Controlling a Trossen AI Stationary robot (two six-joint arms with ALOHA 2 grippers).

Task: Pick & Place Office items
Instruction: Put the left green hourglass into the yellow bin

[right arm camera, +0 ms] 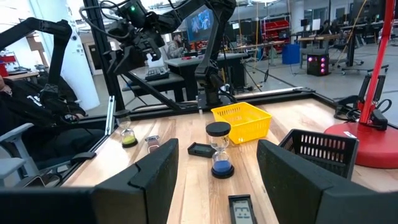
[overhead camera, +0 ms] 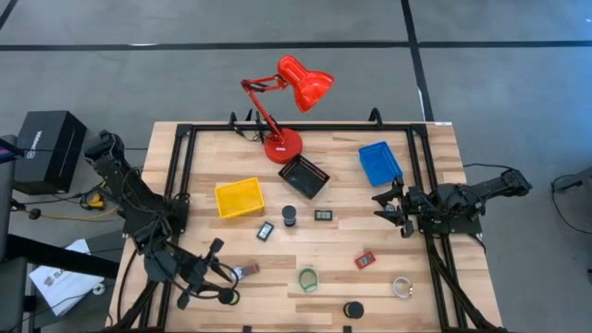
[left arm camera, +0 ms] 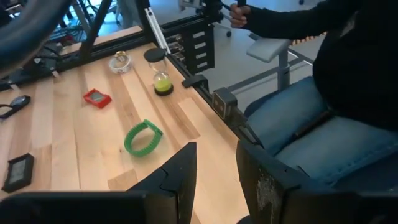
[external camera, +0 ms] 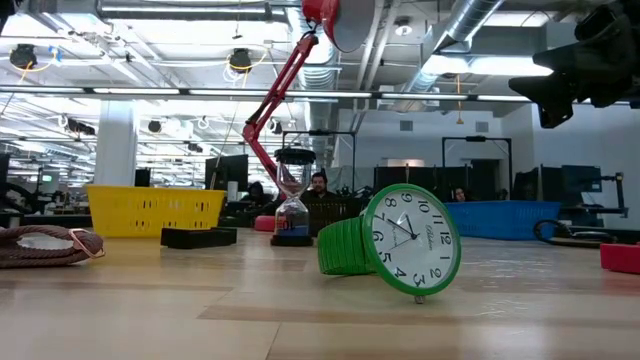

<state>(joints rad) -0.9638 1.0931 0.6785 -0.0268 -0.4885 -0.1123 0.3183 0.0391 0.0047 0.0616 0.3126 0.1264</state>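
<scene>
Left end effector [overhead camera: 217, 277] hovers at the tabletop's [overhead camera: 351, 236] near-left corner, fingers parted and empty, just beside a small hourglass with yellow-green sand [overhead camera: 228, 296]. Right end effector [overhead camera: 393, 205] waits spread near the blue mesh tray [overhead camera: 379, 162]. Judging by this, picking has yet to start; next comes lowering onto that hourglass.

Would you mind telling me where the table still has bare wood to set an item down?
The widest bare patch lies between the blue tray and the red piece. Another runs along the back, between the lamp base and the blue tray. The front centre is crowded: green watch, red piece, black puck, clear ring.
</scene>
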